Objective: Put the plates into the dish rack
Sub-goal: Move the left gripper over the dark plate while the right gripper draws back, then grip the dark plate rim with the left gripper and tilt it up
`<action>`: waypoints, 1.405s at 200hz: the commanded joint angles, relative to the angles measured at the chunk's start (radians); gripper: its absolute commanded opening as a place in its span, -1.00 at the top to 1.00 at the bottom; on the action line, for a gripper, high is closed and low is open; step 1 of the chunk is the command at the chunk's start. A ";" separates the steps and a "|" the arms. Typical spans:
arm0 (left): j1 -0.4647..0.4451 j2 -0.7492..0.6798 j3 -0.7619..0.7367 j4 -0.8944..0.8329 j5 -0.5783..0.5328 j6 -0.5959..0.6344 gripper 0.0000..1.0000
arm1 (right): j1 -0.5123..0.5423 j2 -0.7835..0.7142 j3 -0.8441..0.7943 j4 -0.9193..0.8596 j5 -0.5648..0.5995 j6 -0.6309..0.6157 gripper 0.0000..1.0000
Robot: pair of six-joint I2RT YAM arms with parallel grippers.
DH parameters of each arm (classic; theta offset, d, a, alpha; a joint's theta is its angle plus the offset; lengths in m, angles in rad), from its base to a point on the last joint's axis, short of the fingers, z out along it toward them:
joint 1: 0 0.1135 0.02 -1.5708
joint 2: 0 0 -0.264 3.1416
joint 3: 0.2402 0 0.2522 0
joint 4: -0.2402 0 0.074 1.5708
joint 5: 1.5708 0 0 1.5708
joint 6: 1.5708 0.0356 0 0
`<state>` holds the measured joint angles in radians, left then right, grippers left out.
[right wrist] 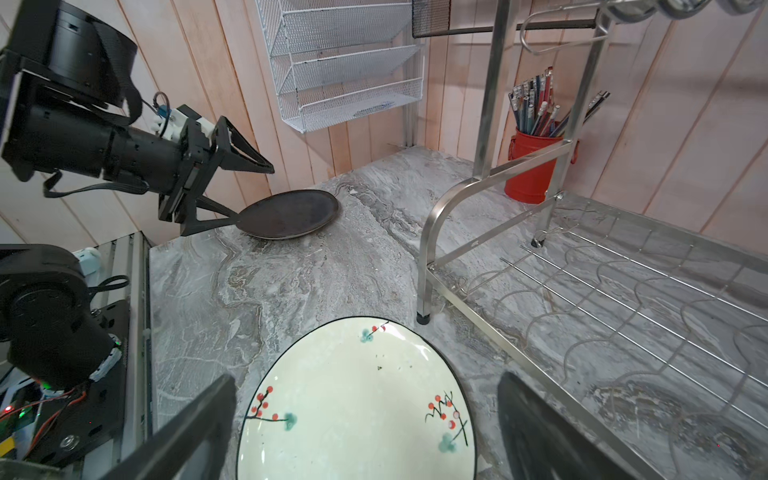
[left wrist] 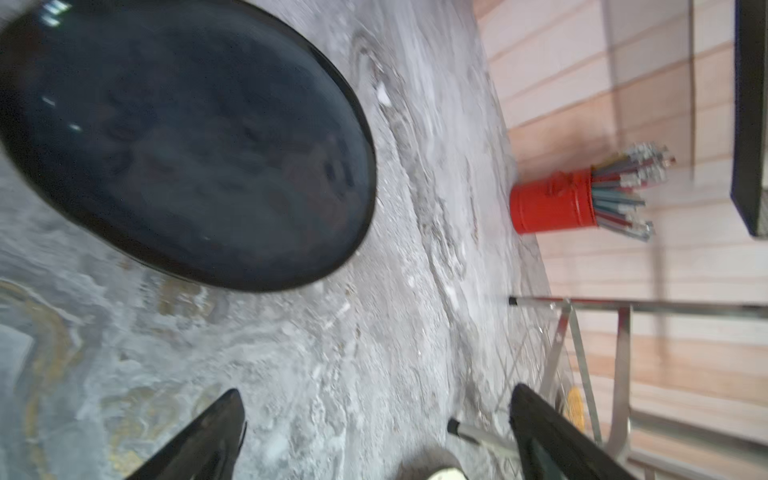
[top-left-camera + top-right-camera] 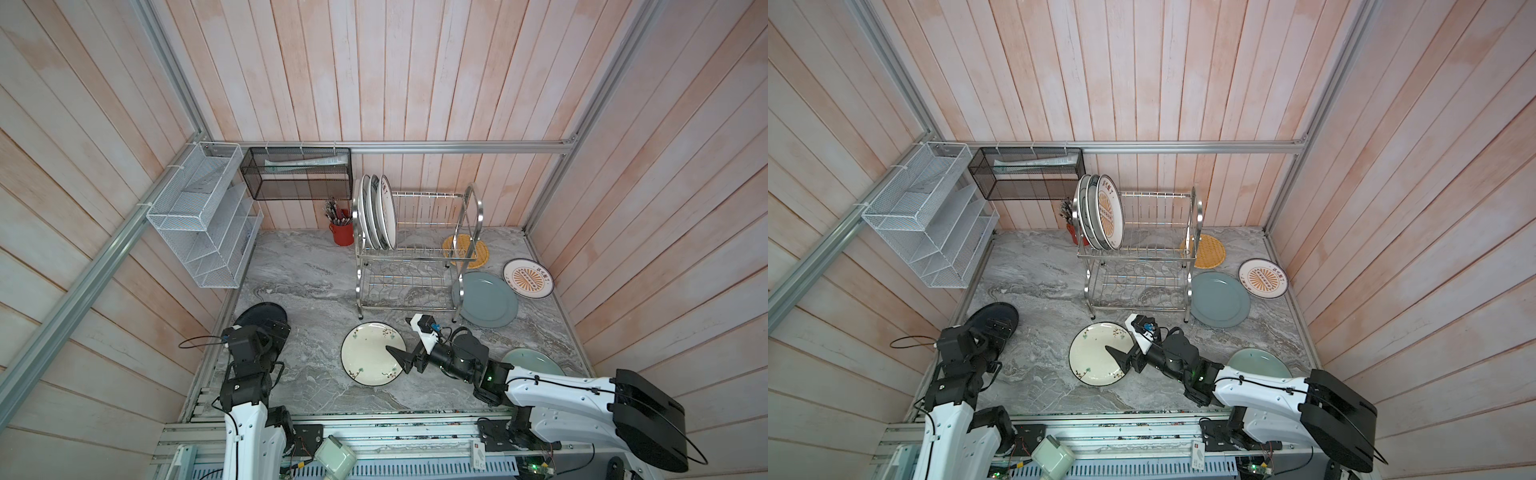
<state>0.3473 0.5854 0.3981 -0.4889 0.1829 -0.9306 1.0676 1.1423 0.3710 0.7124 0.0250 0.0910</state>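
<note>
Grey marble-look countertop (image 3: 307,270), boxed in by pale pink plank walls (image 3: 415,83). Toward the back, right of centre, the dish rack (image 3: 471,216) is seen in both top views. About four plates (image 3: 384,212) are stood upright at the left end of its upper tier. An orange sunburst is shown on the front plate (image 3: 1109,212).

Other plates are spread on the counter:
- cream floral plate (image 3: 365,353), in front of the rack
- black plate (image 3: 259,311), at the left edge
- grey-blue plate (image 3: 488,299), just beside the rack's right end
- sunburst plate (image 3: 528,278), near the right wall
- orange lattice plate (image 3: 465,251), behind the rack's right end
- pale green plate (image 3: 532,361), partly hidden under the right arm (image 3: 552,390)

Right gripper (image 1: 365,376): jaws spread wide, nothing held. It is positioned over the cream floral plate, which is seen between the fingers (image 1: 199,419) in the right wrist view. Contact cannot be confirmed.

Left gripper (image 1: 255,192): jaws wide apart, nothing held. Its lower fingertip (image 1: 232,218) is seen at the black plate's near rim in the right wrist view; touching or not cannot be told. The left wrist view is blurred, and the black plate lies off to one side of the fingers there.

Red cup (image 3: 341,239) of sticks is parked left of the rack, by the back wall.
</note>
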 commanded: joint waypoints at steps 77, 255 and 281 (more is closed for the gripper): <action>0.444 0.097 -0.064 0.122 0.198 0.072 -0.80 | 0.070 0.151 0.043 0.064 0.016 -0.060 -0.95; 0.565 0.573 -0.182 0.582 0.293 0.065 -0.28 | 0.144 0.199 0.080 0.044 0.050 -0.122 -0.96; 0.564 0.668 -0.170 0.630 0.323 0.064 -0.17 | 0.146 0.190 0.078 0.044 0.052 -0.124 -0.96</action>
<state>0.9081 1.1706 0.2428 0.1375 0.4950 -0.8646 1.2053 1.3533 0.4328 0.7544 0.0574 -0.0204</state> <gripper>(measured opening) 0.616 0.978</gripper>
